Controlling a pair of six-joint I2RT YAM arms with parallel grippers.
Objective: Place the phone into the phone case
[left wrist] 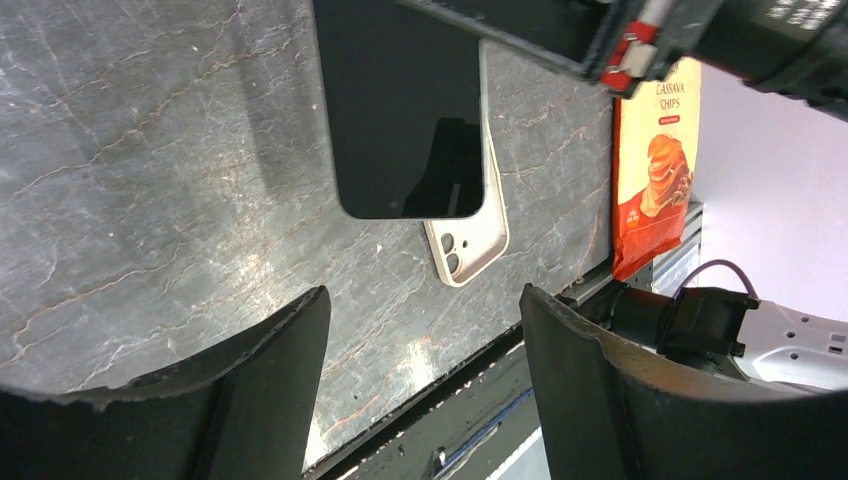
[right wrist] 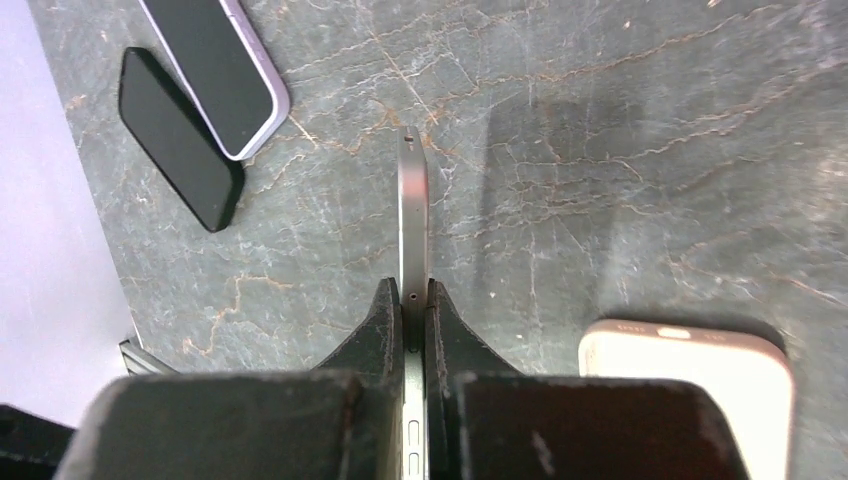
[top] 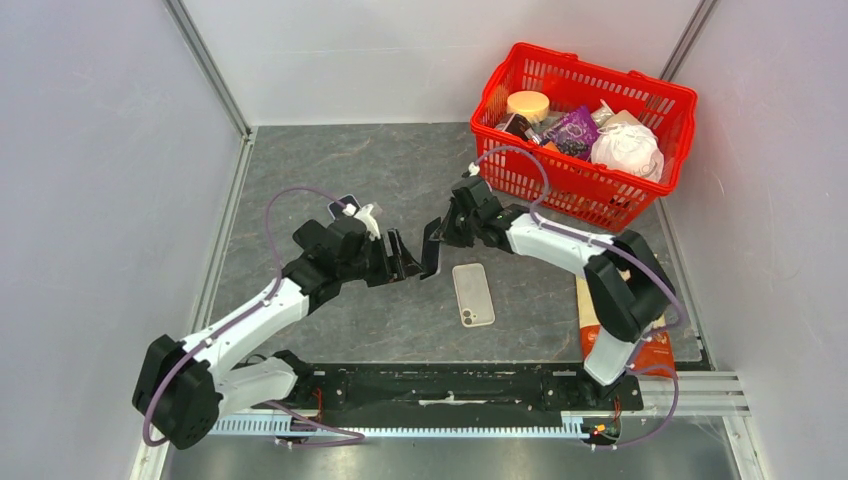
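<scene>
Dark phone [right wrist: 412,200] edge-on in right claw [right wrist: 414,292], beige case [top: 473,294] seemingly just beside

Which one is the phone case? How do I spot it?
Find the grey marbled table and look at its middle, nearer than the red plastic basket. The cream, rounded-rectangle phone case lies flat there, left of the orange chips bag. It is pale with a camera hole in one corner, unlike the dark-screened phone pinched in the right gripper.
</scene>
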